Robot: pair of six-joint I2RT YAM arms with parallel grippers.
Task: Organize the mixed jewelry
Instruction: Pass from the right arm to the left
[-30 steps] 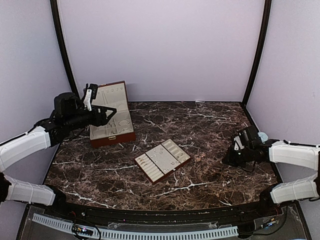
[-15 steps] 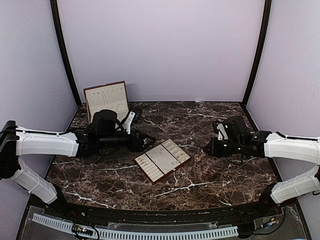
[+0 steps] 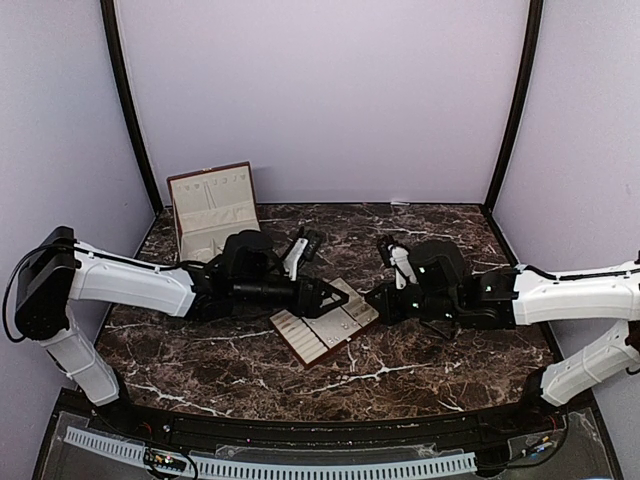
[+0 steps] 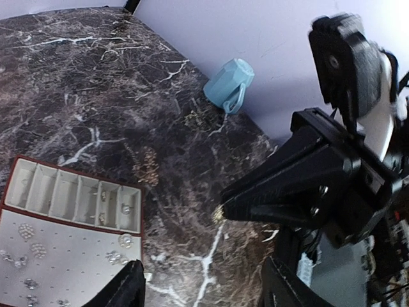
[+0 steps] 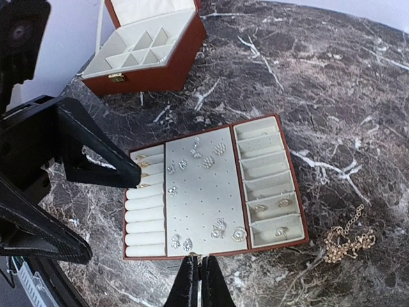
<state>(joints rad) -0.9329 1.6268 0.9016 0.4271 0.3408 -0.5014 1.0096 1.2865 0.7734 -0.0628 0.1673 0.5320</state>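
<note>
The cream slotted tray [image 5: 198, 204] lies mid-table, also in the top view [image 3: 312, 335]. The mixed jewelry shows as silvery studs [image 5: 220, 149] on its middle panel, small rings [image 5: 259, 208] in its right slots and gold rings [image 5: 144, 167] in its left rolls. A gold chain [image 5: 348, 240] lies on the marble right of the tray. My right gripper [image 5: 196, 268] is shut just off the tray's near edge, with a tiny gold-coloured piece [image 4: 219, 211] at its tips. My left gripper [image 4: 204, 294] is open beside the tray, one finger [image 5: 96, 160] over the middle panel, holding nothing.
The reddish-brown box [image 5: 153, 64] stands open at the back left, its lid upright [image 3: 212, 200]. A light blue cup [image 4: 228, 83] lies against the right wall. The two grippers face each other closely across the tray's right corner [image 3: 350, 300].
Both arms have swung in from the sides to the tray. The left gripper left the box and now reaches over the tray; the right gripper moved left to the tray's edge, still shut.
</note>
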